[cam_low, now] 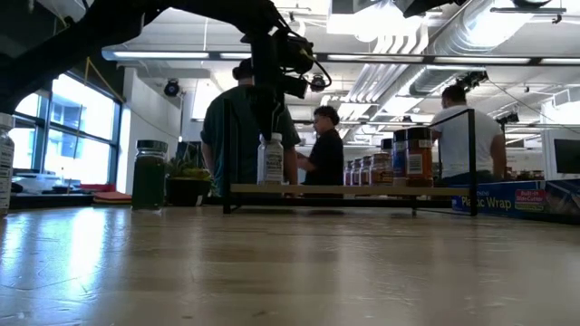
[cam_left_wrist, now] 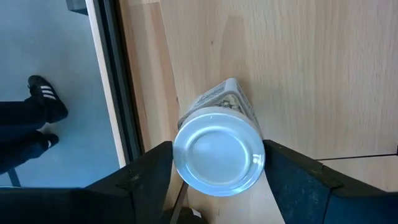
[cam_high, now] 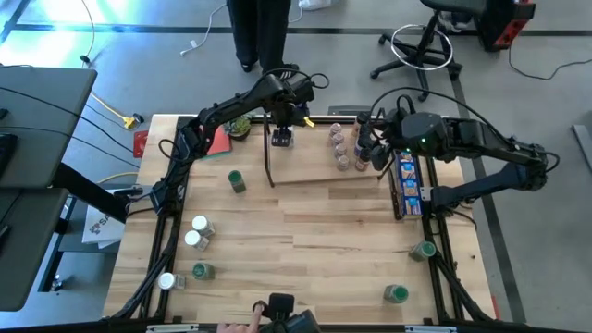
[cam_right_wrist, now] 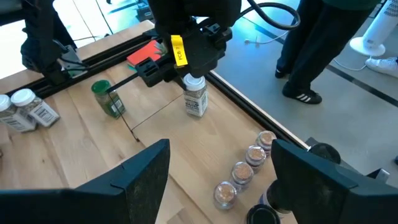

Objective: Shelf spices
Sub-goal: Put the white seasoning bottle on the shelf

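Note:
My left gripper (cam_high: 280, 137) is at the far left end of the shelf (cam_high: 324, 176), a low light-wood rack with a thin black frame. It is part open over a white-topped spice jar (cam_left_wrist: 219, 155) that stands on the shelf board (cam_low: 344, 190). My right gripper (cam_right_wrist: 221, 144) is open and hovers over the shelf's right end, above a row of several brownish jars (cam_right_wrist: 241, 172) that stand on the board. It touches none of them. More jars stand loose on the table: a green one (cam_high: 237, 180), white-topped ones (cam_high: 196, 231) and green-topped ones (cam_high: 424, 250). My left gripper does not hold the jar yet; its two fingers are open at the white lid (cam_left_wrist: 186, 134), one on each side of the lid's rim. The fingers come from above, pointing down. The jar stands upright with its base on the shelf board (cam_right_wrist: 196, 109).
A long blue box (cam_high: 407, 180) lies just right of the shelf. A small potted plant (cam_high: 240, 125) and a red object (cam_high: 217, 143) sit at the far left. People stand beyond the far edge (cam_high: 259, 32); a hand (cam_high: 242, 324) shows at the near edge. Bare wood lies mid-table.

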Motion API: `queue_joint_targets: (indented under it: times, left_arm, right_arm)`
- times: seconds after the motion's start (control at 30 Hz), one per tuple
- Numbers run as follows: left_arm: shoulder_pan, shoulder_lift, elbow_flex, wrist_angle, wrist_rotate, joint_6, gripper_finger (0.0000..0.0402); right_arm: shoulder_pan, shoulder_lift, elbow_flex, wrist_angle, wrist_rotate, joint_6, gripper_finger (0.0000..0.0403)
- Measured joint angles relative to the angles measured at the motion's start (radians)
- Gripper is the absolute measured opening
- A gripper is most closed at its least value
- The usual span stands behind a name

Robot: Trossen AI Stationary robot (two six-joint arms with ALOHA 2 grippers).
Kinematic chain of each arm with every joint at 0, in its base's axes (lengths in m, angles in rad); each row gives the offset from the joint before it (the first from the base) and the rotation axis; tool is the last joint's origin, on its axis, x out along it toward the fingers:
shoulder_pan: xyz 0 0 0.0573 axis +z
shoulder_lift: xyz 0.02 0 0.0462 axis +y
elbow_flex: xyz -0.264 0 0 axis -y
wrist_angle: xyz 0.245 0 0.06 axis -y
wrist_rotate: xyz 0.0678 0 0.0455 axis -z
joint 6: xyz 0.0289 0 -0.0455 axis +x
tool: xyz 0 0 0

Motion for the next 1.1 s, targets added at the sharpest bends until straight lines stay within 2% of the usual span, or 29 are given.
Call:
queue_joint_targets:
  times: [0.63,0.97,1.1]
  left_arm:
    - [0.001,-0.001,0.000,-0.006,-0.130,0.023,0.0243]
    - [-0.057,-0.011,0.000,-0.101,-0.129,-0.204,0.0243]
    - [-0.096,-0.036,0.000,-0.115,-0.130,-0.248,0.0243]
  right_arm:
    - [0.000,0.000,0.000,0.000,-0.003,-0.007,0.0275]
    - [0.000,0.000,0.000,0.000,-0.028,-0.026,0.0275]
    - [0.000,0.000,0.000,0.000,-0.030,-0.059,0.0275]
